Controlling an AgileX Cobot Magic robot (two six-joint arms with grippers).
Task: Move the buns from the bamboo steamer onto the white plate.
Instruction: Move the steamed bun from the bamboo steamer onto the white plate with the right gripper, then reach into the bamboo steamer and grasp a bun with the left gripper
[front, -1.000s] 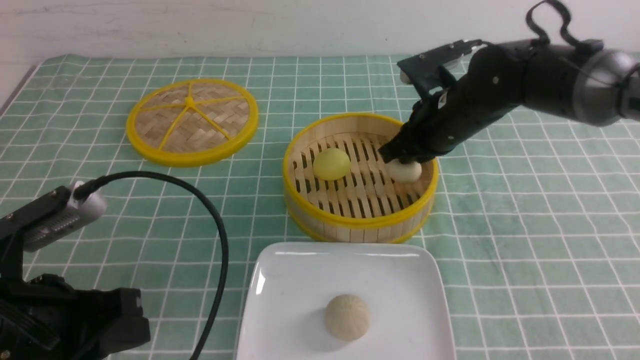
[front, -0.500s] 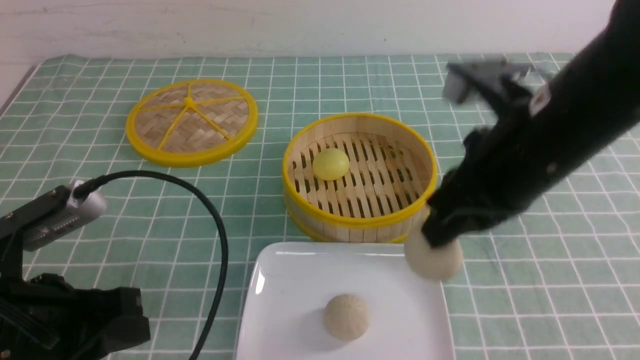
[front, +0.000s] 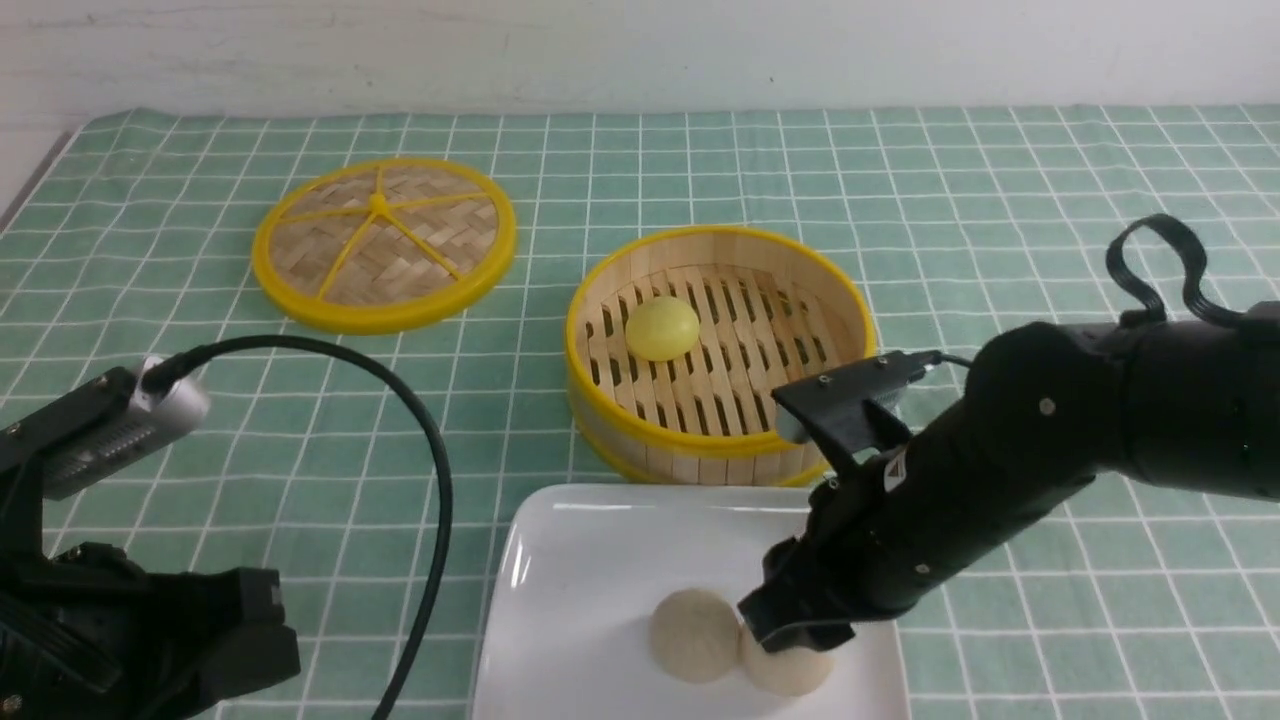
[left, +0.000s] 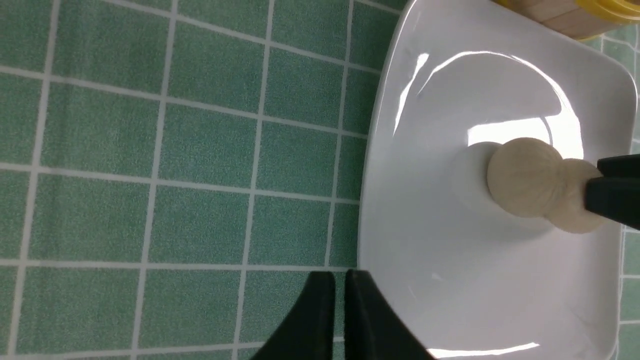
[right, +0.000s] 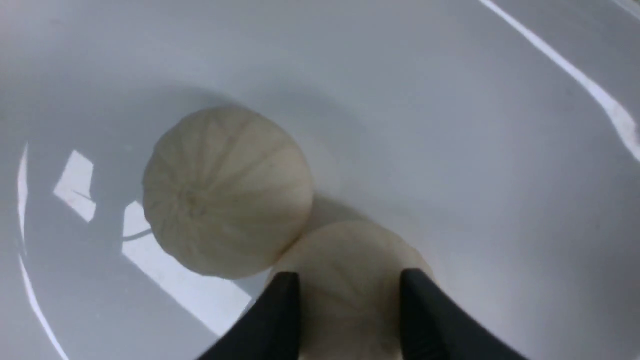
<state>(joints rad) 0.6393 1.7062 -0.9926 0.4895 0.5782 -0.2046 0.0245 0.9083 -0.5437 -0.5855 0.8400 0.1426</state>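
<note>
Cream bun moved from bamboo steamer onto white plate near its right edge, touching ridged bun. Right gripper straddles it, grip unclear; left gripper closed near left rim.

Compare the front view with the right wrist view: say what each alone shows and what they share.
Only the front view: the bamboo steamer holding the yellow bun, and the lid lying apart. Only the right wrist view: fine ridges on the free beige bun, and the right gripper astride the second beige bun. Both: those two beige buns touching on the white plate.
</note>
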